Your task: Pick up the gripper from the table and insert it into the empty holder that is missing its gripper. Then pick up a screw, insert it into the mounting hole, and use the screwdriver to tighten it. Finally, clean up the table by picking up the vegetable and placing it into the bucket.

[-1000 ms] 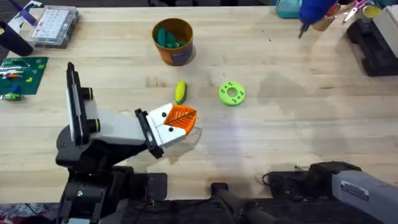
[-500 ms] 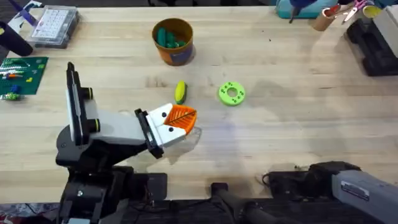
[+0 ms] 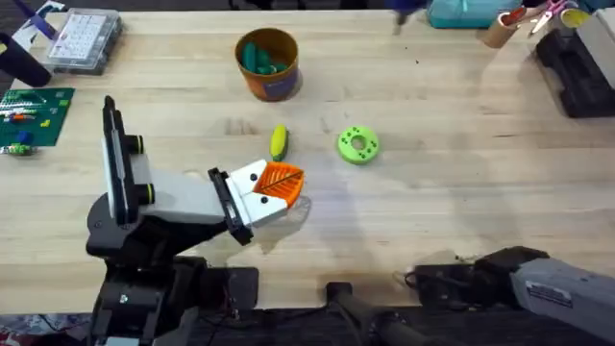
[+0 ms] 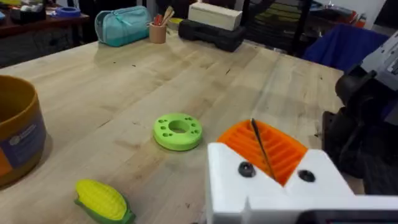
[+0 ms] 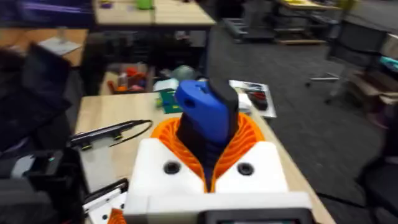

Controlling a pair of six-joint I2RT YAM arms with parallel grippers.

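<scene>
Left fingers [image 3: 279, 185] closed, low over table, right fingers [image 5: 208, 168] clamping screwdriver [image 5: 205, 115]

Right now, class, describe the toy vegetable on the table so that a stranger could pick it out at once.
Find the orange-brown bucket at the table's far side. Nearer the arms from it lies the vegetable, with a lime-green ring disc beside it. Unlike the flat round disc, it is oblong and yellow with a green end.

Left end effector [image 3: 279, 185] closed low over table, right end effector [image 5: 208, 163] clamping something blue
</scene>
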